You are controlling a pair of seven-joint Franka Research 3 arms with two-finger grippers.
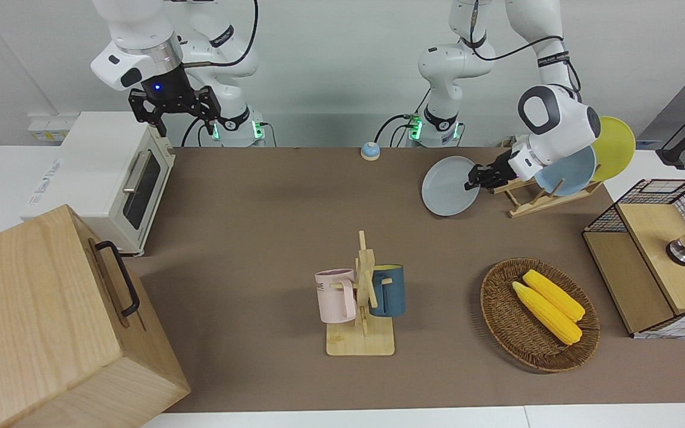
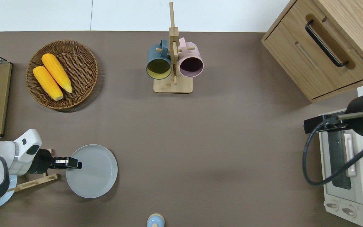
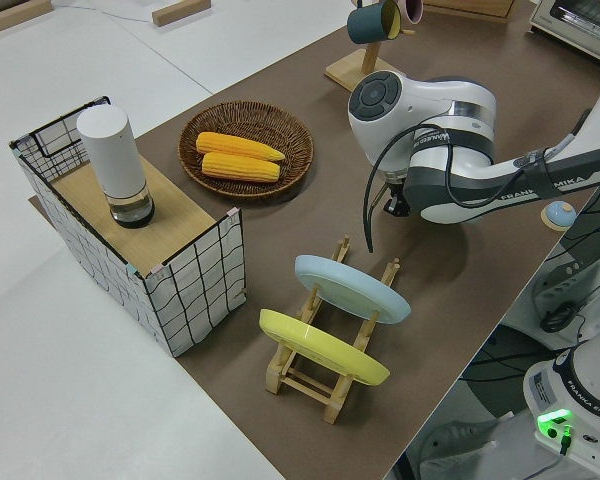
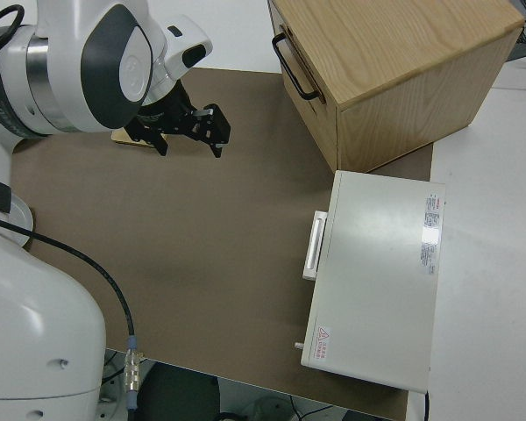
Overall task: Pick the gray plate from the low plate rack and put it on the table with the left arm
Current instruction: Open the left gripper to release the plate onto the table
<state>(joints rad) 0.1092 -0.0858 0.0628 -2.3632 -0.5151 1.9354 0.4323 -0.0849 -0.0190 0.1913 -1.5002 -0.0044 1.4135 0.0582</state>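
Plate (image 2: 95, 171), the gray one, is out of the rack (image 1: 533, 199) and sits low over the table (image 2: 200, 132), at about three o'clock from the rack in my overhead view. I have my left gripper (image 2: 74, 164) clenched on its rim at the rack-side edge. I can't tell whether it touches the mat yet. I judge this the placing step: next I let go, so it drops flat, and pull back without nudging it. My right arm is parked.
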